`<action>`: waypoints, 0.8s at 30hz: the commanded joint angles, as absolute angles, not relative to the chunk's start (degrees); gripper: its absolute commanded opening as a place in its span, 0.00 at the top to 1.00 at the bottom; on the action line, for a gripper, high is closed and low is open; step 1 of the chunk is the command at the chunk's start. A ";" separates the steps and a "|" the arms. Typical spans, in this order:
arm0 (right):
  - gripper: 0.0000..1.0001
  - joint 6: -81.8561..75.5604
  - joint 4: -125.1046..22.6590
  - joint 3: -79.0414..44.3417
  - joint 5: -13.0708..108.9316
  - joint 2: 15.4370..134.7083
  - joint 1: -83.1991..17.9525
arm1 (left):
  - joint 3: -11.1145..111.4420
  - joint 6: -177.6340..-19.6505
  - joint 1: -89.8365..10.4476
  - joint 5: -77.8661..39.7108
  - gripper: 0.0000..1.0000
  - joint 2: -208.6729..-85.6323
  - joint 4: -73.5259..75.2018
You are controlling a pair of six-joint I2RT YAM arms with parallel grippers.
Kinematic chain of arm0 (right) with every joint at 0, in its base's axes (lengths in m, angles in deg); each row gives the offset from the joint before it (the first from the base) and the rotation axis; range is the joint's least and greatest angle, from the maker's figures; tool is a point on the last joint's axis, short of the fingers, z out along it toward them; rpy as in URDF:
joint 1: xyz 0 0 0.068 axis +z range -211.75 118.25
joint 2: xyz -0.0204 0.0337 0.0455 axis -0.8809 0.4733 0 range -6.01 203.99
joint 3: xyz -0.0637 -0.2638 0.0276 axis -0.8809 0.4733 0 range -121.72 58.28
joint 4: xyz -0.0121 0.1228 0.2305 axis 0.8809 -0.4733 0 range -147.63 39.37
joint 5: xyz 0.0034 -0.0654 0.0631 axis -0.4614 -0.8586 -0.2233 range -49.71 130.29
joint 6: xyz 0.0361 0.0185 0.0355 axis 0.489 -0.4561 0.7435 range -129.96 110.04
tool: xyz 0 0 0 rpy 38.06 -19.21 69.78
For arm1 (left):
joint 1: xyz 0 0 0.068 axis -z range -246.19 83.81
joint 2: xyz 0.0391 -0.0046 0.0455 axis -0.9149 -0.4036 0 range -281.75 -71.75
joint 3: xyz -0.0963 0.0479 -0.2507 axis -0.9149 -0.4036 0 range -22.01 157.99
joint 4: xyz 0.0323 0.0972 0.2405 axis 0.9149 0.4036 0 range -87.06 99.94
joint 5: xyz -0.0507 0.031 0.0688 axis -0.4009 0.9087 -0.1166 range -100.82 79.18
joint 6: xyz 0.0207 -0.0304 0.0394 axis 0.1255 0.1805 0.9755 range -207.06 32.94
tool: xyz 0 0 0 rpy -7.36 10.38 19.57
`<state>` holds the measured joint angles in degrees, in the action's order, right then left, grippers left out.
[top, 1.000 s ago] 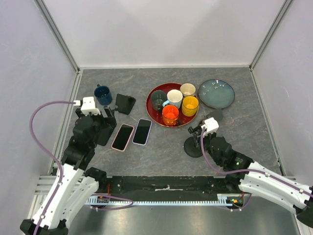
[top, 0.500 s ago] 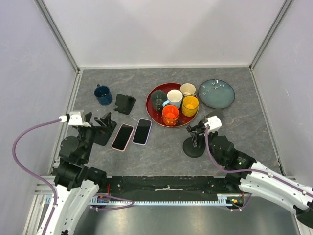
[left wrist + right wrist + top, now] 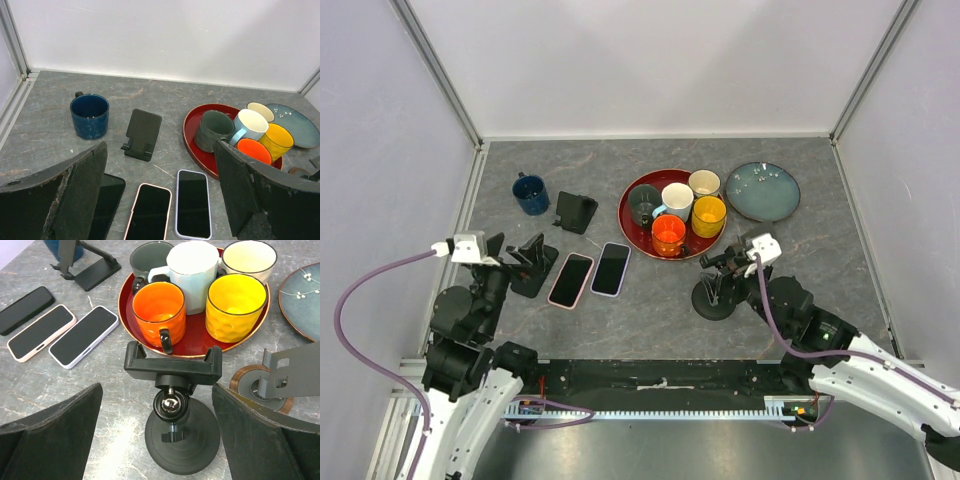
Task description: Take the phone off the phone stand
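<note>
the left gripper has drawn back toward its base and hangs wide open, empty; the right gripper, also spread wide, hovers at an empty clamp mount. just beyond the left gripper a black phone, a pink-cased phone and a pale-cased phone lie flat; farther back the phone stand is bare, so we judge the removal done. a left finger hides the black phone's near end, and we cannot tell which phone came off.
</note>
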<state>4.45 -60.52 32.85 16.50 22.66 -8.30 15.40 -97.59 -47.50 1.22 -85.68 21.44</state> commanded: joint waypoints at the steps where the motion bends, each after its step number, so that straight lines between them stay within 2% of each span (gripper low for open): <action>1: 0.02 6.03 -62.84 29.11 19.11 19.75 -8.31 | 19.04 -98.49 -47.74 0.61 0.06 -84.14 23.59; 15: 0.02 3.58 -69.17 20.32 18.15 15.62 -8.31 | 26.24 -97.17 -47.74 5.25 0.05 -81.06 27.28; 24: 0.02 -0.20 -73.21 13.90 1.12 7.80 -8.31 | 33.19 -95.41 -47.74 11.50 0.02 -80.10 30.45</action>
<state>2.64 -71.27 17.88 11.71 11.44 -8.30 30.92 -97.48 -47.50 7.01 -81.64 29.31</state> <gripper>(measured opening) 0.982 0.973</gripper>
